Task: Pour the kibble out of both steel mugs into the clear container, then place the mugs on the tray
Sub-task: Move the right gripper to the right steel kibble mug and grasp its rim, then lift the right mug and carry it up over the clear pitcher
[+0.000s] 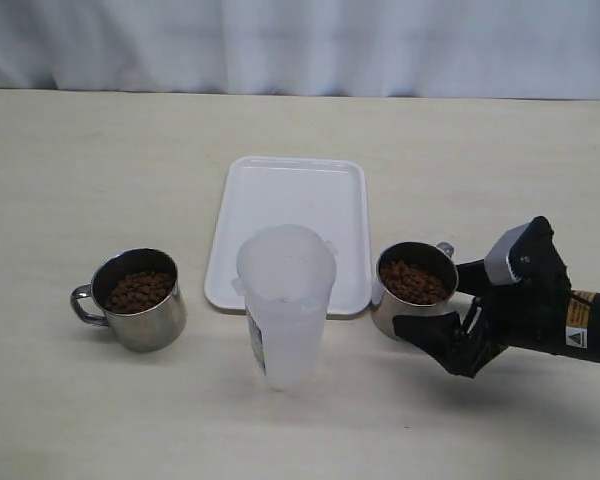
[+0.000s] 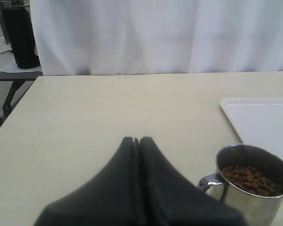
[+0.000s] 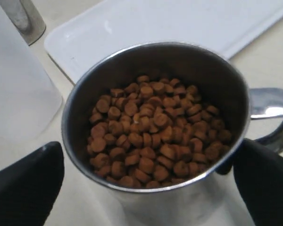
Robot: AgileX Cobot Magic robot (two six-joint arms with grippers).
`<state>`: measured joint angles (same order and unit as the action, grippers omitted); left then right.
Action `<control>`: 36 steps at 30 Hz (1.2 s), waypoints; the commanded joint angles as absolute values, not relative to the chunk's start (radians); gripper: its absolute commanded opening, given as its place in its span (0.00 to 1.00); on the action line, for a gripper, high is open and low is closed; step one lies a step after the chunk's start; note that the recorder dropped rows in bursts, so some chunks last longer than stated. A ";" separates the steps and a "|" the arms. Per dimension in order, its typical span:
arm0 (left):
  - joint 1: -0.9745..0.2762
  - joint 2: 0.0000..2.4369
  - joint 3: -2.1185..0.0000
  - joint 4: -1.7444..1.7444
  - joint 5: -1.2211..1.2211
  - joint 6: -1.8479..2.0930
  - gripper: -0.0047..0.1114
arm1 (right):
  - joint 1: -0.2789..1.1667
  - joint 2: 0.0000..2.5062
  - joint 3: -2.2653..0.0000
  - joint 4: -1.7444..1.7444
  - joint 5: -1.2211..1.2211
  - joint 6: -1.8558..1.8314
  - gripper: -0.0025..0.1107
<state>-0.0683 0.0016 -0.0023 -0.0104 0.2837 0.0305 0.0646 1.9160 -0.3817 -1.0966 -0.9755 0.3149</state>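
While the right gripper (image 1: 430, 298) sits low over the table (image 1: 80, 150), its black jaws are spread wide on either side of the right mug (image 1: 388, 308). They are released rather than clamped, and in the wrist view a strip of table shows between one finger and the mug's wall. That mug stands upright on the table just off the tray's near right corner, its handle turned toward the far side. It holds a good heap of brown kibble (image 3: 151, 136) that sits below the rim.

The left mug (image 1: 140, 300) stands well apart on the other side, also upright and holding kibble, its loop handle pointing outward to the left. Nothing touches it.

Between the two mugs stands the clear container (image 1: 285, 310), upright and taller than either. From this angle its top overlaps the near edge of the tray (image 1: 290, 200). The white tray lies flat behind it.

The left gripper (image 2: 136, 141) is out of the wide view. Its own camera shows the two dark fingers clenched together on nothing, above bare tabletop, with the left mug off to one side and a corner of the tray beyond. A white curtain (image 1: 300, 40) hangs along the back of the table.
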 commanded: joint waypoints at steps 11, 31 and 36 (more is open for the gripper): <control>-0.066 0.000 0.000 -0.009 0.275 0.033 0.04 | 0.061 2.018 -0.431 -1.114 -1.159 0.114 0.64; -0.066 0.000 0.000 -0.009 0.277 0.033 0.04 | 0.061 2.125 -0.524 -1.114 -1.180 0.057 0.64; -0.066 0.000 0.000 -0.009 0.277 0.033 0.04 | 0.061 2.145 -0.535 -1.107 -1.199 0.059 0.64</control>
